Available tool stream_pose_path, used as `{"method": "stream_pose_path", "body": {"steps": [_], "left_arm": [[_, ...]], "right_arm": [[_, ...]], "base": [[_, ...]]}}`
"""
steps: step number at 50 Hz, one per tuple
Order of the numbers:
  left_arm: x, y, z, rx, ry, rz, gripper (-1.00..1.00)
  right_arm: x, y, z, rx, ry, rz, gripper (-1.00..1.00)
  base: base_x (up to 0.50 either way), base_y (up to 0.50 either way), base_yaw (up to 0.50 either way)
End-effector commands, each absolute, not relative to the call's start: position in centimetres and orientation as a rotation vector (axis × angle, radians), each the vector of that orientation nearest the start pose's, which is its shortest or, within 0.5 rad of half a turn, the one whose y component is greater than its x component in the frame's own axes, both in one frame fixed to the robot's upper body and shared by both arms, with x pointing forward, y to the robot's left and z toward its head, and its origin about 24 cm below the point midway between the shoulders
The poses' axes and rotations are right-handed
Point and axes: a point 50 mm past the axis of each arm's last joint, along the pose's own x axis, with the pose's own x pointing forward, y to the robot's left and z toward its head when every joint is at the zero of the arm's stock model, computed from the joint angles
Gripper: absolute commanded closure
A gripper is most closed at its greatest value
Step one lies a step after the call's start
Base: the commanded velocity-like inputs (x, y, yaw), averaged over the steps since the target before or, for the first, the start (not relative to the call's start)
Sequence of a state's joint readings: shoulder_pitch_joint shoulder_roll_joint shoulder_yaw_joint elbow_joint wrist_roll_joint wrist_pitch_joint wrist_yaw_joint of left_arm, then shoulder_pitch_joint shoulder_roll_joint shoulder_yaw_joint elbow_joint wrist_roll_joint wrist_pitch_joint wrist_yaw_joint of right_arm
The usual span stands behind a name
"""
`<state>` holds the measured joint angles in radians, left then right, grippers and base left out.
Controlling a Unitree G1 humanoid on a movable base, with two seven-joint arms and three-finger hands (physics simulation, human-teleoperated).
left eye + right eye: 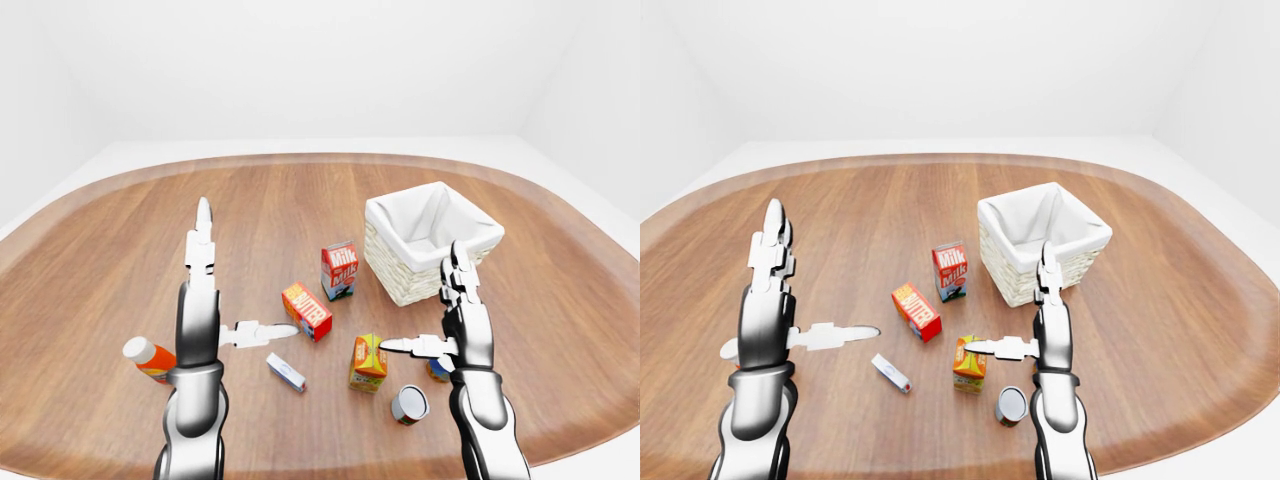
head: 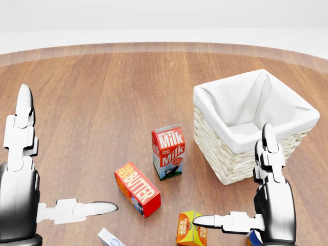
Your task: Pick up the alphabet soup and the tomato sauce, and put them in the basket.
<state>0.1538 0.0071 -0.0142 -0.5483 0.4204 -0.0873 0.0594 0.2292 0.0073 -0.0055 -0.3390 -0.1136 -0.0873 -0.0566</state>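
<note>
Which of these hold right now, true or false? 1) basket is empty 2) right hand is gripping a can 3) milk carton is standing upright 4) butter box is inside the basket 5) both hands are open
1) True: the basket shows only its white liner.
2) False: the right hand holds nothing; the can stands on the table beside that forearm.
3) True: the milk carton stands upright.
4) False: the butter box lies on the table, left of the basket.
5) True: the left hand is open too, fingers spread.
</note>
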Motion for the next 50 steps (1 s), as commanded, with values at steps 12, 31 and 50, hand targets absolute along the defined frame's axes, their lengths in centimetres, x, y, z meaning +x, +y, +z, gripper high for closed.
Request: {"method": "stream_pose_path", "body": {"steps": [12,31,50], "left_arm": [[20.7,15.4,13.9,0.414,-0.481,0.139,-1.00],[20.6,15.4,13.9,0.421,-0.476,0.137,-1.00],[20.6,15.3,13.7,0.426,-0.468,0.132,-1.00]], "right_arm": [[20.8,-16.4,7.8,-0.113,-0.200,-0.121,-1.00],[20.4,-17.1,5.9,-0.121,-0.116,-0.133,-1.00],[17.8,-17.7,7.7,-0.447,-0.155,-0.226,-1.00]], "base": [[0.00,0.00,0.00],[0.00,0.00,0.00],[0.00,0.00,0.00]]}}
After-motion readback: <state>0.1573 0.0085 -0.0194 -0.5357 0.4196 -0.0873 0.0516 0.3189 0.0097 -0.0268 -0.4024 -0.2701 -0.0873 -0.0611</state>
